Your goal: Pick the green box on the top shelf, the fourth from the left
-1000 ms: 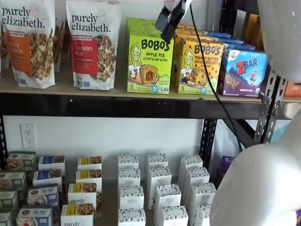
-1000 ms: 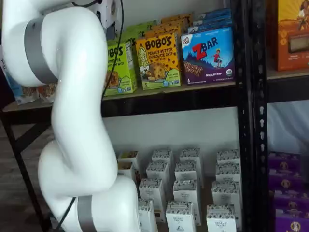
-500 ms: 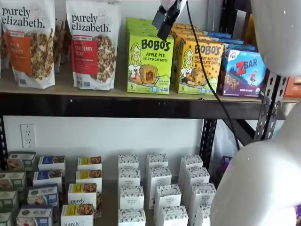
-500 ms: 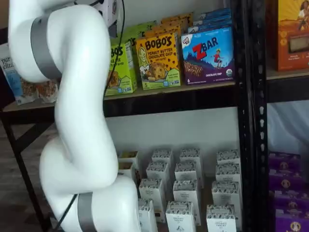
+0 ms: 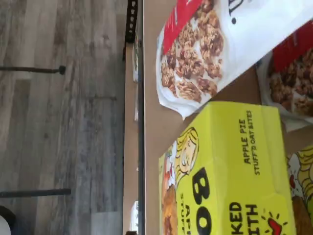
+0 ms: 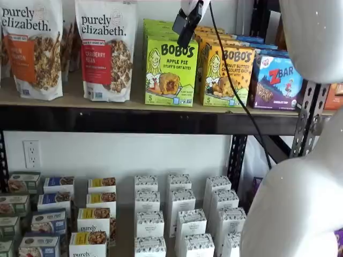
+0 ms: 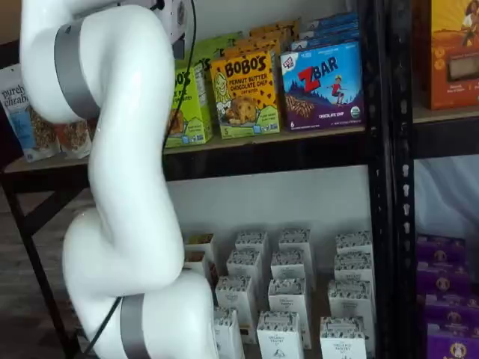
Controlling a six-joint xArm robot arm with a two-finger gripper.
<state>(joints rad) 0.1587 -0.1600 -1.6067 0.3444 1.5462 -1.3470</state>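
Note:
The green box (image 6: 170,72) stands upright at the front edge of the top shelf (image 6: 134,119), with more lime cartons lined up behind it. In a shelf view the green box (image 7: 187,105) is partly hidden by my white arm. My gripper (image 6: 185,25) hangs tilted in front of the box's upper right corner, black fingers pointing down and left, open with nothing between them. The wrist view looks down on the green box (image 5: 230,166), filling the frame's near part on the tan board (image 5: 151,98).
Granola bags (image 6: 107,48) stand left of the green box. A yellow-orange Bobo's carton (image 6: 228,75) touches its right side, then a ZBar box (image 6: 278,80). A black cable (image 6: 236,91) hangs from the gripper. My arm's white links (image 6: 300,203) fill the right foreground. Small white boxes (image 6: 179,214) sit below.
The gripper has drifted slightly left across the green box's top corner. The arm's links have shifted a little. No box has moved.

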